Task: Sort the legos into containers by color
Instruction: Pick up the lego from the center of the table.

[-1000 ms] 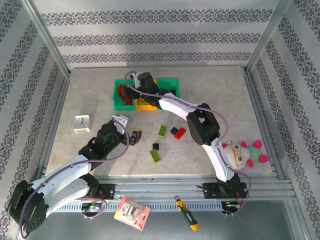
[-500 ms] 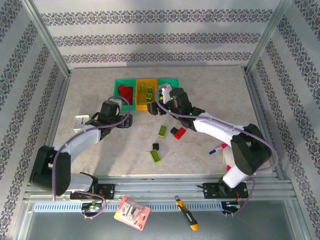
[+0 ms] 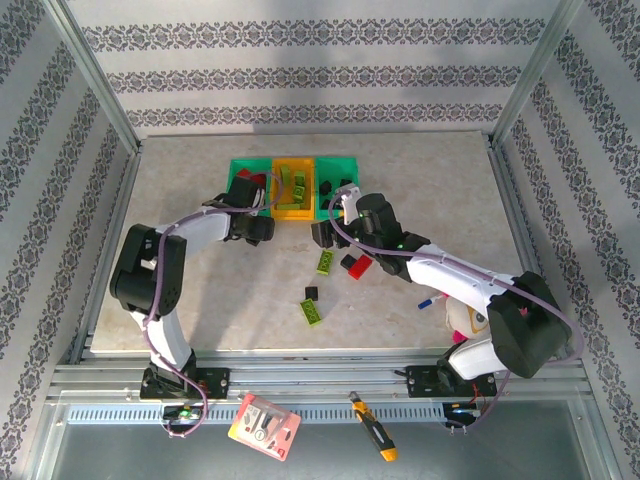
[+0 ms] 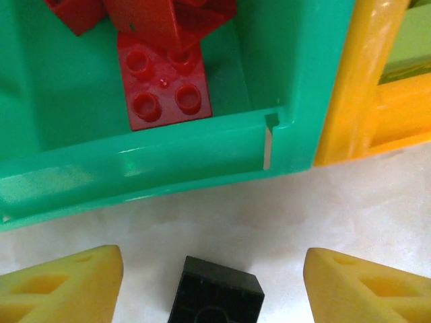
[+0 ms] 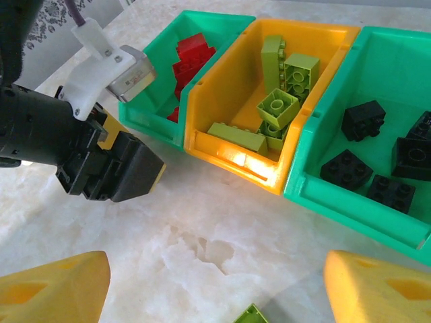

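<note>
Three joined containers stand at the back: a green one [image 3: 243, 181] with red legos [image 4: 165, 81], an orange one [image 3: 293, 186] with lime legos [image 5: 283, 101], and a green one [image 3: 341, 176] with black legos [image 5: 377, 158]. My left gripper [image 3: 258, 228] is down on the table just in front of the left green bin. It is open, and a black lego [image 4: 215, 293] lies between its fingers [image 4: 64, 282] with a gap on each side. My right gripper [image 3: 322, 235] hovers open over bare table before the orange bin. A lime lego [image 5: 252, 315] lies at its near side.
Loose legos lie mid-table: a lime one [image 3: 327, 262], black [image 3: 347, 263], red [image 3: 361, 267], black [image 3: 311, 293] and lime [image 3: 314, 312]. A blue marker [image 3: 428, 300] and a plush toy [image 3: 466, 320] sit by the right arm. The left gripper's body [image 5: 111, 168] is close to the right gripper's left.
The left arm swung forward to the front of the left green bin and its jaws narrowed around a black lego. The right gripper drew back from the bins to the table in front.
</note>
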`<move>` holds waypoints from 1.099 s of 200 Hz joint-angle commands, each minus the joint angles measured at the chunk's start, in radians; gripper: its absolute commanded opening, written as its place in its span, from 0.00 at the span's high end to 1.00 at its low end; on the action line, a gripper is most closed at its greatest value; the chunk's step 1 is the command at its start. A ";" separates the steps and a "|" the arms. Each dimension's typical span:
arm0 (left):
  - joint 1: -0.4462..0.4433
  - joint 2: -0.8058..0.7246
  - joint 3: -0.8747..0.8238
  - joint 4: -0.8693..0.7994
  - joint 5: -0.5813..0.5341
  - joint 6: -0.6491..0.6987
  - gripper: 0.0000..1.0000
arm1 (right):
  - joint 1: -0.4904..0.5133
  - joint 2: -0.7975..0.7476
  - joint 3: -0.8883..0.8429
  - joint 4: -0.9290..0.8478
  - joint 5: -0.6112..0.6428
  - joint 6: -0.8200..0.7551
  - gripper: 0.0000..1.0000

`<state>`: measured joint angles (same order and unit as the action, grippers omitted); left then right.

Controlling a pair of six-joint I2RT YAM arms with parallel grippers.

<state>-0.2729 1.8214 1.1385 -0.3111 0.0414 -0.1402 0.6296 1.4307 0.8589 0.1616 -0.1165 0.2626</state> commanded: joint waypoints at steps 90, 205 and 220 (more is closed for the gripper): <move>0.008 0.046 0.061 -0.160 0.002 0.021 0.70 | -0.033 -0.029 -0.008 0.003 0.006 0.026 0.17; -0.103 -0.216 0.077 -0.147 -0.054 -0.122 0.79 | -0.120 -0.162 -0.029 -0.065 -0.012 0.063 0.17; -0.129 -0.220 0.105 -0.134 -0.064 -0.130 0.79 | -0.142 -0.191 -0.033 -0.092 -0.008 0.058 0.17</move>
<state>-0.3607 1.6218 1.1938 -0.4488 0.0143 -0.2260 0.5186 1.2968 0.8455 0.1188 -0.1215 0.3050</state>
